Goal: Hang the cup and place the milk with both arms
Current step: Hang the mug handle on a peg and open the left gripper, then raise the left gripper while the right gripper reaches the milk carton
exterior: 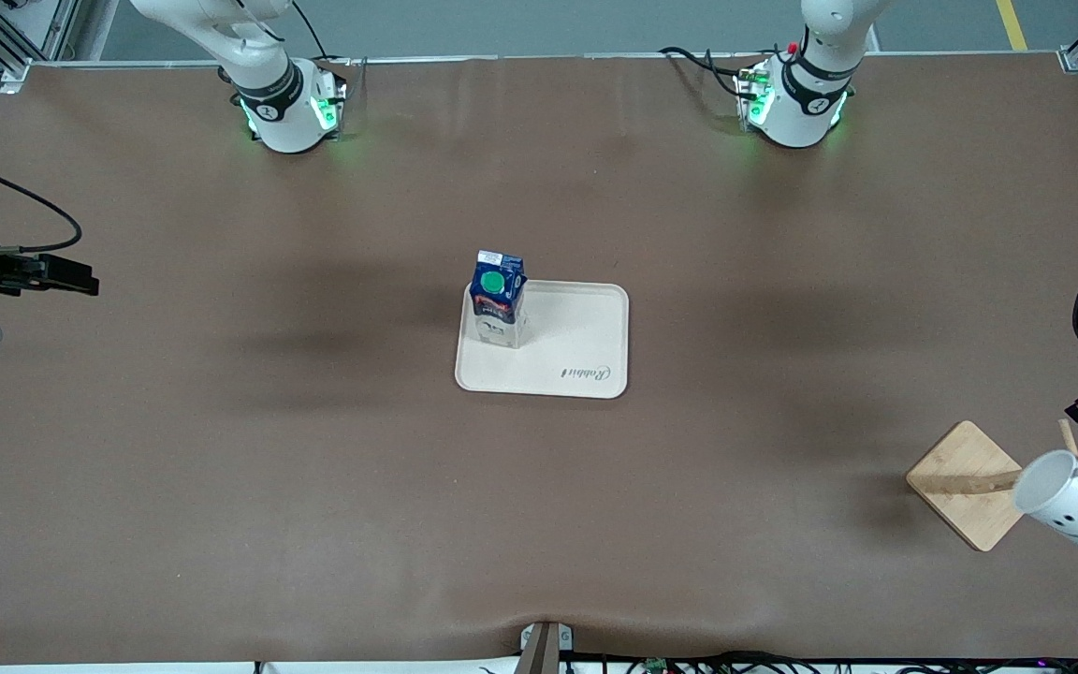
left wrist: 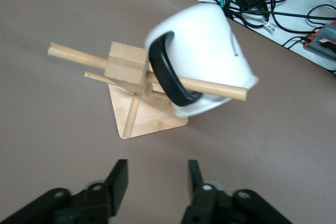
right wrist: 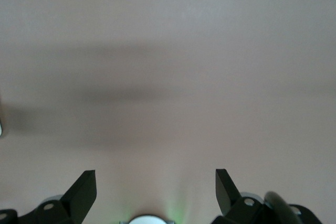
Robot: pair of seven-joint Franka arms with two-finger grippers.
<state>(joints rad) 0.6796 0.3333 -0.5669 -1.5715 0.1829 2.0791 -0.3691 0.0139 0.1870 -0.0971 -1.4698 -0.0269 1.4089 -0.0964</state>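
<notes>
Front view: the milk (exterior: 498, 298) stands upright on a cream tray (exterior: 586, 323) mid-tabletop. The cup (left wrist: 202, 59) hangs by its handle on a wooden rack's (left wrist: 126, 64) peg at the left arm's end. The left hand (left wrist: 157, 179) is over the tabletop beside the rack, fingers apart, empty. The right hand (right wrist: 156, 184) waits wide, empty.

Tray: cream rectangular plastic tray (exterior: 586, 346), frame centre, flat on the cover.
Rack: wooden peg rack on a square bamboo base (exterior: 960, 477), lower right of frame.
Cover: brown table cover (exterior: 314, 487), filling the frame.
Cables: black cables (exterior: 782, 663), bottom edge.
</notes>
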